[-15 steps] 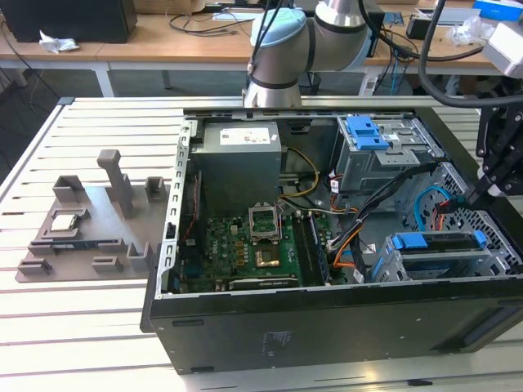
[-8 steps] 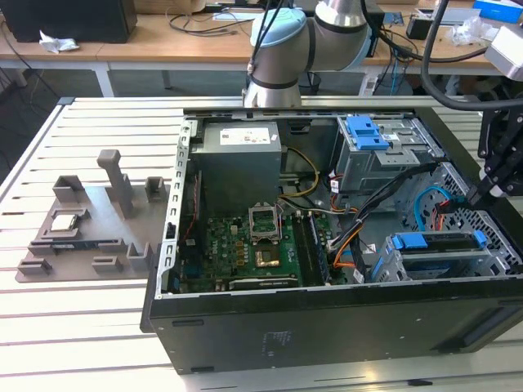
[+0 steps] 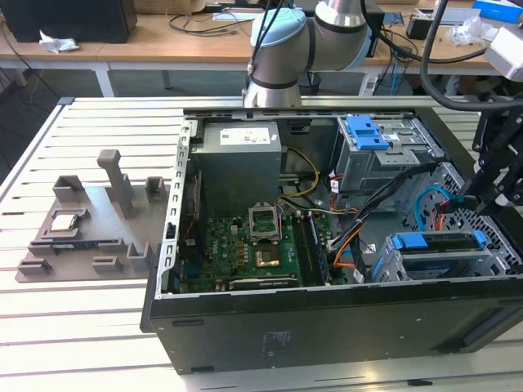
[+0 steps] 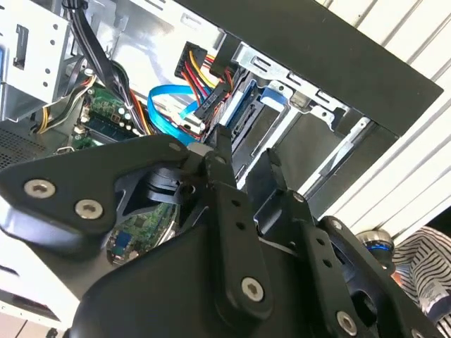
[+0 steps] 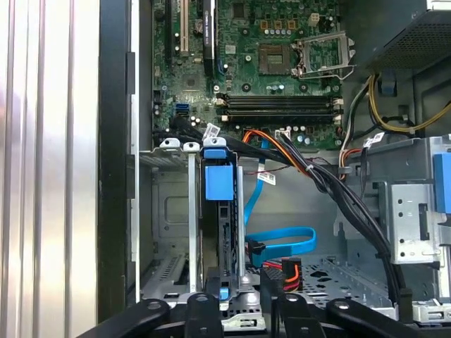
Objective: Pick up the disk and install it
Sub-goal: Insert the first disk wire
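The disk [image 3: 433, 242] stands on edge in the lower drive cage [image 3: 409, 265] at the exterior view's right end of the open computer case. Its blue carrier handle [image 5: 217, 184] shows in the first wrist view, between the cage's metal rails. My gripper [image 3: 480, 198] hangs just above the cage's right end. In the first wrist view the gripper [image 5: 236, 308] is open, its black fingers [image 5: 199, 310] on either side of the carrier's near end without touching it. In the second wrist view the gripper [image 4: 246, 151] has nothing between its fingers, and the cage shows through the gap.
A blue bracket [image 3: 367, 131] sits atop the upper grey drive cage, with the power supply [image 3: 241, 151] beside it. The motherboard [image 3: 261, 245] and loose cables, among them a blue one [image 5: 282, 243], fill the case floor. A grey fixture plate [image 3: 90, 220] lies on the table at the exterior view's left.
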